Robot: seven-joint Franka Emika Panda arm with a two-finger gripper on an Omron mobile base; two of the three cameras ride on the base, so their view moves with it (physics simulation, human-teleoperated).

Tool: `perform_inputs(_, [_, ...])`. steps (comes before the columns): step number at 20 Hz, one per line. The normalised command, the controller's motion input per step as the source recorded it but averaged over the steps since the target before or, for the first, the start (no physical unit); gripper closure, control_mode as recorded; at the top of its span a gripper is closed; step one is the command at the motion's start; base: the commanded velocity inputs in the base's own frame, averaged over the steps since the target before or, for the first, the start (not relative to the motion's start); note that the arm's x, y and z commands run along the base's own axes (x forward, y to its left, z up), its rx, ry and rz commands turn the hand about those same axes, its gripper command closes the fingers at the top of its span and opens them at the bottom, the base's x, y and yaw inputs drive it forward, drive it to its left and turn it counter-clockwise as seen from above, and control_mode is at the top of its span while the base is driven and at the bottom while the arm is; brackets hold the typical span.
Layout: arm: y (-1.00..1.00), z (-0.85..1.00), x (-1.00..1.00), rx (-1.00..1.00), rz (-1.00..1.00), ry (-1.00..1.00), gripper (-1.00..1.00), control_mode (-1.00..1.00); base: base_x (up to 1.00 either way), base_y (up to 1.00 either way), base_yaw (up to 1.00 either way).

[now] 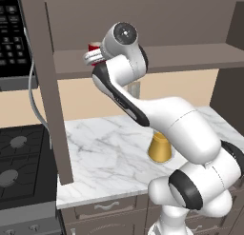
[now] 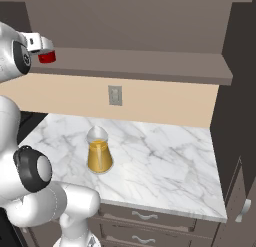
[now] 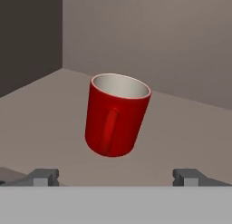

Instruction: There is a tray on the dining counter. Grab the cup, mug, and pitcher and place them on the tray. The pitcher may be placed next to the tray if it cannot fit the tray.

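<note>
– How do you take it cleanly?

– My gripper [image 3: 116, 177] is spread wide and holds nothing. The mug [image 3: 117, 121] stands on the shelf [image 3: 181, 128] just ahead, centred between my fingertips [image 3: 43, 177], handle facing me. I'd go straight in, one finger either side of the body, and close below the rim so the handle doesn't push it askew.

– And the count?

– One red mug in front of me. Far below my hand, one pitcher [image 2: 99, 157] on the marble counter [image 2: 165, 161].
</note>
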Motion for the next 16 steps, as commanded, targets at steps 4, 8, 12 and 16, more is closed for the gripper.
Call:
perform_inputs(4, [0.07,-0.07,0.19,0.03,0.00,0.00,-1.00,-1.00,0.00,0.00,0.00])
perform_inputs(8, [0.07,-0.06,0.26,0.00,0.00,0.00,-1.00,-1.00,0.00,0.00,0.00])
perform_inputs(12, [0.09,-0.02,0.21,0.00,0.00,0.00,-1.00,-1.00,0.00,0.00,0.00])
perform_inputs(16, [0.07,0.00,0.21,0.00,0.00,0.00,-1.00,-1.00,0.00,0.00,0.00])
